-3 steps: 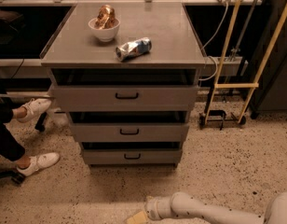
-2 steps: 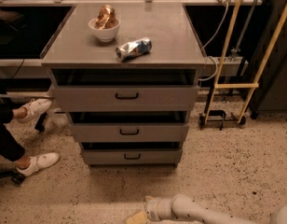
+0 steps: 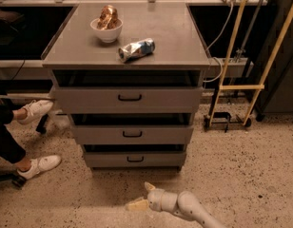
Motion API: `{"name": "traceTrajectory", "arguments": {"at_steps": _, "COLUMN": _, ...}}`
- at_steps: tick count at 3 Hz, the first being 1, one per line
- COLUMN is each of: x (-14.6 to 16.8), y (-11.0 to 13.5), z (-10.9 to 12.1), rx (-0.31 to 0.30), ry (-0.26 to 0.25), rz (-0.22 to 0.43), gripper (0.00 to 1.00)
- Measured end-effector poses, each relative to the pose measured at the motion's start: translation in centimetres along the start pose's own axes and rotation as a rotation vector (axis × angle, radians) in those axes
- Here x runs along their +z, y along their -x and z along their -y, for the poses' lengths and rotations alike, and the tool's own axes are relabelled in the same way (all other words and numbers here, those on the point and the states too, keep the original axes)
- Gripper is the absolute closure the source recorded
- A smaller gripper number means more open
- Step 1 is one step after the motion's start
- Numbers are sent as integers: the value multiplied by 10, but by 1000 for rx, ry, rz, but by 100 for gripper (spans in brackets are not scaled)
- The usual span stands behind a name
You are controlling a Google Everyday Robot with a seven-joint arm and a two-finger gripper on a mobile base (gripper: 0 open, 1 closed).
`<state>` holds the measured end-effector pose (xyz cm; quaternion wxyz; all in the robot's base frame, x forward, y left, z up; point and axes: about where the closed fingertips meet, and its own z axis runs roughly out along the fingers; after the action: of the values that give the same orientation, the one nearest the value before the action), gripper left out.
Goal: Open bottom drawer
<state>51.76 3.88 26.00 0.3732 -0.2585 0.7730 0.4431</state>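
The bottom drawer (image 3: 156,159) is the lowest, shortest grey front of the cabinet, with a small black loop handle (image 3: 135,159) at its centre. It looks pushed in, with a dark gap above it. My gripper (image 3: 142,195) is low over the floor in front of the cabinet, a little below and right of that handle, not touching it. Its two pale fingers (image 3: 137,204) are spread apart and hold nothing. The white arm (image 3: 194,213) comes in from the lower right.
Two larger drawer fronts (image 3: 130,99) sit above. On the cabinet top stand a white bowl of food (image 3: 107,26) and a crushed can (image 3: 136,49). A person's legs and white shoes (image 3: 39,164) are at the left. A yellow-framed cart (image 3: 237,87) stands at the right.
My gripper has moved up the view, closer to the bottom drawer's front, and its upper finger now shows. The drawers have not moved.
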Motion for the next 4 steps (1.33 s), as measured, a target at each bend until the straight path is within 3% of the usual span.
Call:
{"name": "traceTrajectory", "arguments": {"at_steps": 1, "x": -1, "y": 8, "z": 8, "rx": -22, "ry": -14, "rz": 15, "gripper": 0}}
{"name": "traceTrajectory", "arguments": {"at_steps": 2, "x": 4, "y": -2, "z": -3, "rx": -85, "ry": -48, "rz": -91, "gripper": 0}}
{"name": "traceTrajectory", "arguments": {"at_steps": 3, "x": 10, "y": -20, "z": -22, "rx": -275, "ry": -78, "rz": -279, "gripper": 0}}
{"name": "traceTrajectory", "arguments": {"at_steps": 4, "x": 6, "y": -19, "z": -37, "rx": -509, "ry": -71, "rz": -414, "gripper": 0}}
